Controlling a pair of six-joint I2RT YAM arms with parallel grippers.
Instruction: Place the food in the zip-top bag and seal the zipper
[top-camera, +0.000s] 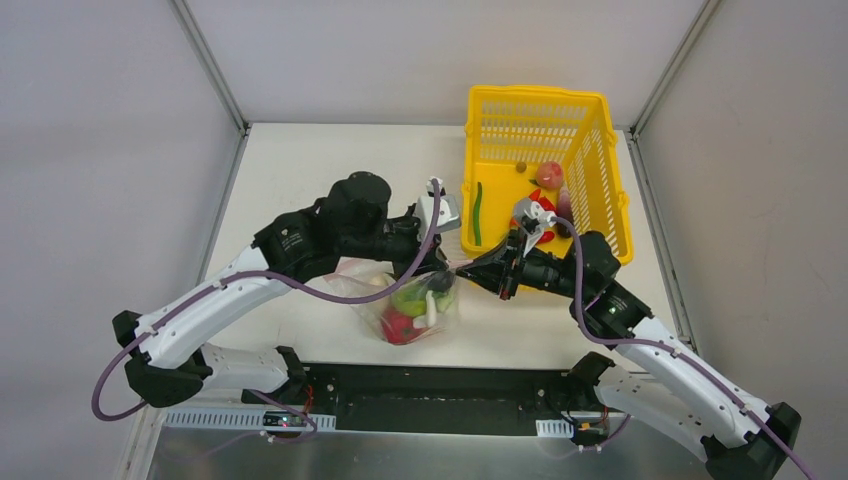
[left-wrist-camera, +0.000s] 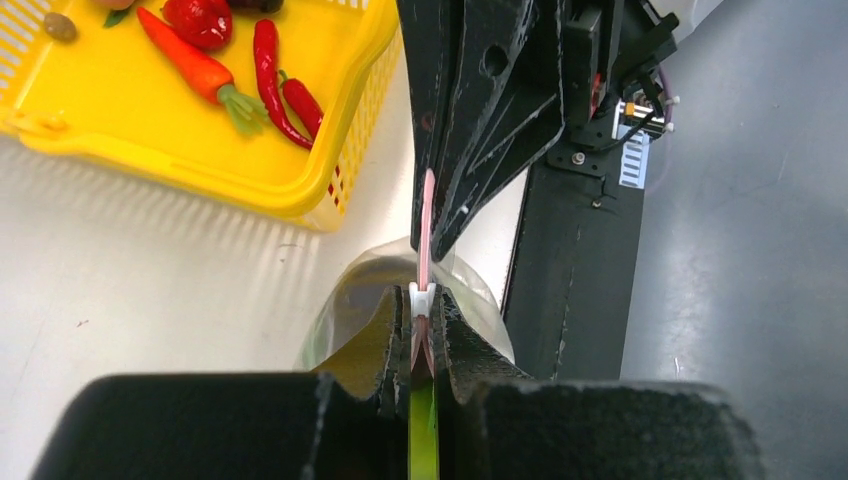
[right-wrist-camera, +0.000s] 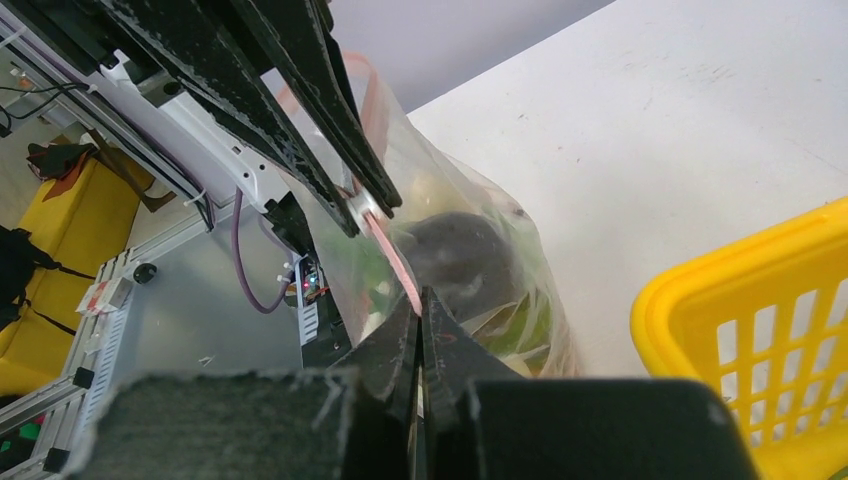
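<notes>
The zip-top bag (top-camera: 380, 300), with the food (top-camera: 400, 325) inside, is held up near the middle of the table's (top-camera: 300, 170) near edge. The left gripper (left-wrist-camera: 424, 312) and the right gripper (right-wrist-camera: 420, 318) are both clamped on the pink zipper (left-wrist-camera: 427, 220), so the sealing step is in hand. Next, I judge, one gripper should hold firm while the other slides along the strip and presses it closed.
</notes>
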